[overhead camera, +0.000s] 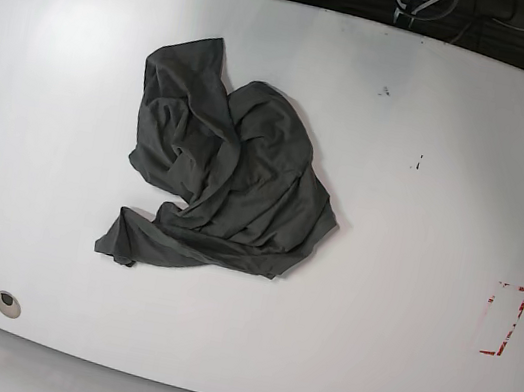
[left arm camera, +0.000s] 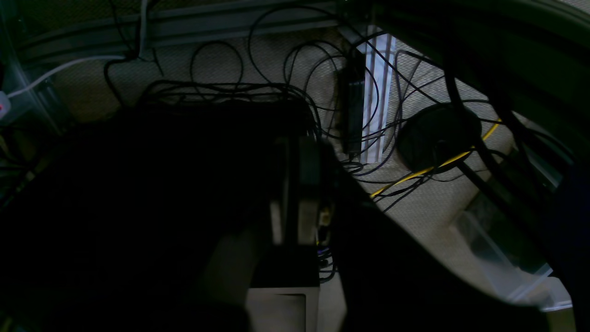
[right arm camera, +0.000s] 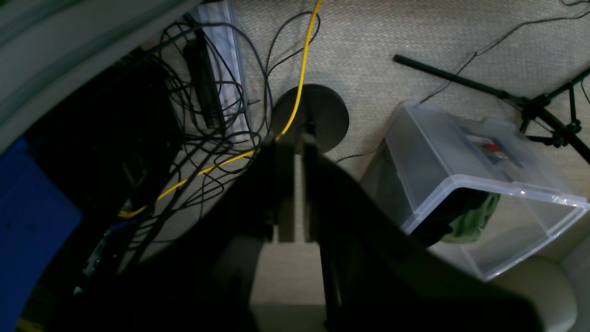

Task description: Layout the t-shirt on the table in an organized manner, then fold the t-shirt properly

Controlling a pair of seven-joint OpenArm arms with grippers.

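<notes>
The shirt (overhead camera: 225,174) lies bunched up on the tabletop (overhead camera: 423,204). Both pincers (left arm camera: 295,184) (right arm camera: 295,184) are shut and empty. Grab two far-apart edges and pull flat.

Base view bright w/ edge distortion; wrist views dim, blurry.

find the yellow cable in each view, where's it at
Left wrist: yellow cable runs diagonally right of centre, by the round black base.
Right wrist: it drops from the top edge and crosses that base.
Base: at the top edge, behind the table.
Shared landmark: the round base.
</notes>
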